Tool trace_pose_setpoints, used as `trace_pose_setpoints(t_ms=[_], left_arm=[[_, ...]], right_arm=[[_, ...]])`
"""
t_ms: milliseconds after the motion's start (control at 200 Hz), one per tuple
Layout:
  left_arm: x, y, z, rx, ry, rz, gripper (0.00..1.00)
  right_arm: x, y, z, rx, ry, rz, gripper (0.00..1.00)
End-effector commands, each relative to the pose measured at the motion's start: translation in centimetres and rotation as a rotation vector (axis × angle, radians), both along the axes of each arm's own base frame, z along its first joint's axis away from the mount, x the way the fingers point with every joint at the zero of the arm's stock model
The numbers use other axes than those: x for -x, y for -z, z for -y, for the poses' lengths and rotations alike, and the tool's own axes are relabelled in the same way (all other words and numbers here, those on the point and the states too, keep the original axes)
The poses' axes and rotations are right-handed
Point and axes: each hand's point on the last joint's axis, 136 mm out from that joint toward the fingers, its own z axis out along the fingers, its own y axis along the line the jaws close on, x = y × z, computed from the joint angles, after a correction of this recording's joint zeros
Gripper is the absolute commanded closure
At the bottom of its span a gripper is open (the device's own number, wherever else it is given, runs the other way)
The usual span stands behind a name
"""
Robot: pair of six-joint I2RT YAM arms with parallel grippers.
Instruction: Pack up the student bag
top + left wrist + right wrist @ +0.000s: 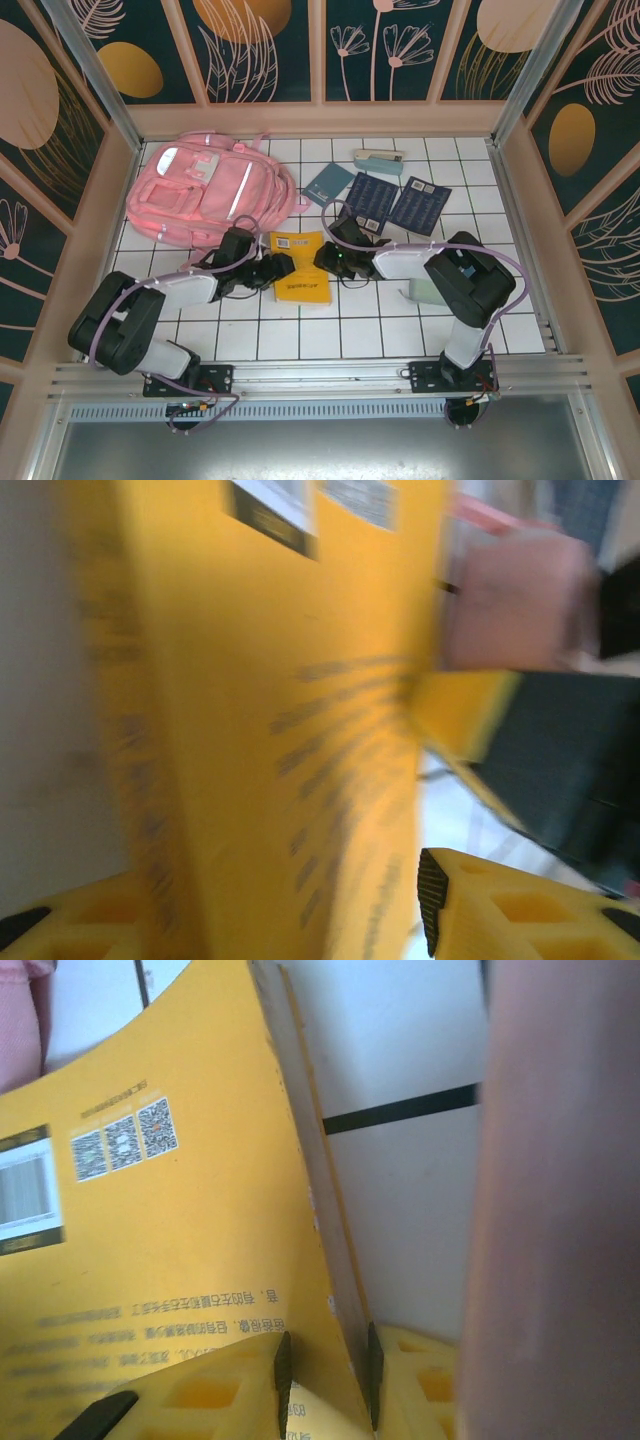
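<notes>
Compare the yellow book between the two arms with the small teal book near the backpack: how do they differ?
The yellow book looks larger than the teal book. The right hand is shut on the yellow book's edge; nothing touches the teal book, which lies flat. The yellow book is at the arms' side of the table, the teal book farther back by the student bag. Both are thin and outside the bag.

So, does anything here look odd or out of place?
The yellow book stands out. It seems tipped up off the white tiles rather than lying flat, with one edge pinched in the right gripper and the left gripper at its opposite side.
</notes>
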Motion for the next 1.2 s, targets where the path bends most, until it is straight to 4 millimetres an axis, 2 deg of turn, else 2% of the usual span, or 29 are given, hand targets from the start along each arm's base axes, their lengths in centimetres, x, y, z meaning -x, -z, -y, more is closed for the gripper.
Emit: trace_pose_setpoints(t_ms=[0,75,230,305,385,480,540,700,906,956,986,1196], left_arm=[[-0.2,-6.9,3.3,0.238,0.113,0.146,0.47],[-0.4,-6.6,3.0,0.218,0.091,0.144,0.49],[-0.9,-3.5,1.5,0.059,0.038,0.091,0.63],[-0.9,-3.1,1.1,0.026,0.033,0.088,0.69],[-1.0,-3.6,0.9,0.014,0.025,0.101,0.79],[-1.5,-5.2,0.9,0.021,0.018,0.137,0.94],[-1.8,-6.6,1.1,0.039,0.017,0.167,0.99],[-2.9,-10.5,1.7,0.108,0.023,0.233,1.00],[-4.0,-15.4,3.0,0.233,0.060,0.297,1.00],[-4.1,-16.4,3.3,0.272,0.072,0.307,1.00],[-4.2,-17.1,3.6,0.293,0.079,0.315,1.00],[-4.6,-20.3,4.6,0.382,0.118,0.356,1.00]], right_arm=[[2.3,0.8,-0.9,-0.022,-0.068,-0.052,0.71],[2.2,0.7,-0.8,-0.019,-0.066,-0.049,0.71],[2.2,0.3,-0.6,-0.012,-0.062,-0.035,0.71],[2.0,-0.1,-0.2,-0.005,-0.060,-0.024,0.68],[1.7,-1.0,0.1,-0.014,-0.061,-0.001,0.59],[1.3,-2.6,0.2,-0.058,-0.072,0.035,0.45],[1.0,-4.0,0.2,-0.101,-0.087,0.063,0.38],[0.1,-7.8,0.4,-0.234,-0.124,0.134,0.26],[-1.2,-12.8,1.7,-0.506,-0.146,0.213,0.19],[-0.8,-14.0,1.4,-0.574,-0.182,0.220,0.18],[-1.6,-14.8,2.3,-0.606,-0.170,0.237,0.18],[-2.1,-17.0,2.6,-0.738,-0.234,0.248,0.15]])
